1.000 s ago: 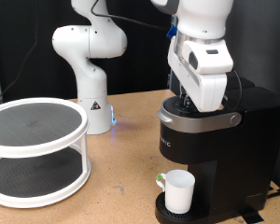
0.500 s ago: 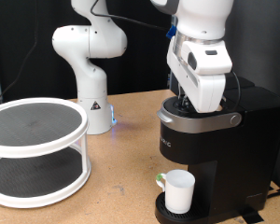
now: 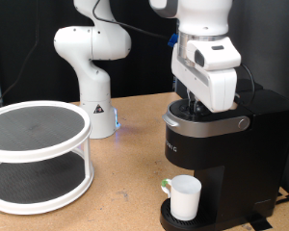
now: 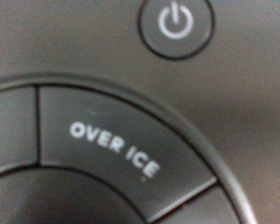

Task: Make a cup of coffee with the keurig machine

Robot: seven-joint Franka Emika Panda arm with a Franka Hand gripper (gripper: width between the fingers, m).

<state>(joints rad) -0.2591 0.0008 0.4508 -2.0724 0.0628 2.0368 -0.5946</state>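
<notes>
The black keurig machine [image 3: 222,154] stands at the exterior view's right, its silver-grey lid handle [image 3: 207,122] down. The white cup [image 3: 184,196] with a green mark sits on the round drip tray [image 3: 173,219] under the spout. The arm's white hand [image 3: 207,72] is low over the top of the machine, just above the lid. The fingers show below the hand. The wrist view shows no fingers, only the grey button panel very close: an "OVER ICE" button [image 4: 117,149] and a power button [image 4: 175,23].
A white two-tier round rack [image 3: 37,154] stands at the exterior view's left. A second white robot arm base [image 3: 91,77] stands behind on the wooden table [image 3: 116,197]. A dark curtain hangs at the back.
The hand has barely moved over the machine's top. The cup and machine have not moved.
</notes>
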